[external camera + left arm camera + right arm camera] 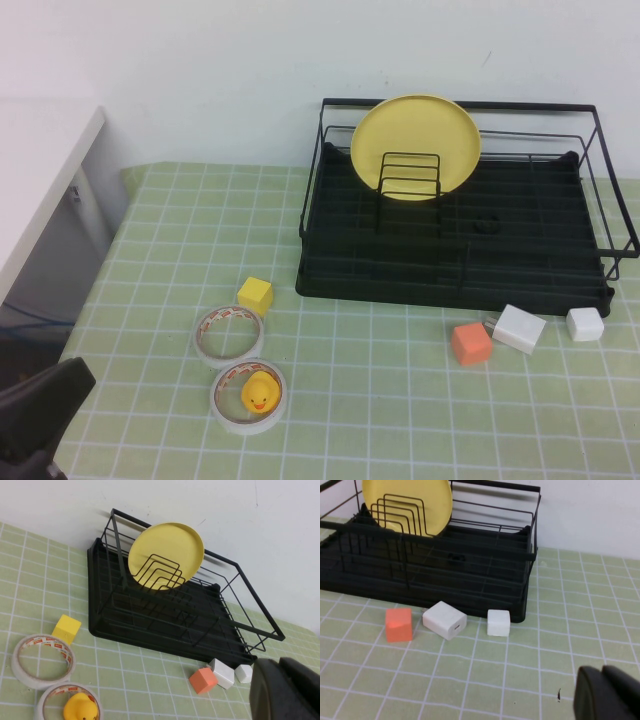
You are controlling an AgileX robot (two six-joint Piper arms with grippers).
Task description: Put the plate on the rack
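Observation:
The pale-yellow plate [416, 146] stands on edge in the back left part of the black wire rack [455, 270], leaning behind the upright wire dividers [408, 180]. It also shows in the left wrist view [166, 555] and in the right wrist view [407, 505]. My left gripper [40, 405] is shut and empty at the near left table corner, far from the rack; it also shows in the left wrist view [280, 690]. My right gripper [602, 692] is shut and empty, high over the mat in front of the rack's right end; it is out of the high view.
In front of the rack lie an orange cube [471, 343], a white charger block [519, 328] and a white cube [585, 324]. To the left are a yellow cube [255, 294], a tape ring [229, 335] and a second tape ring holding a rubber duck [259, 392].

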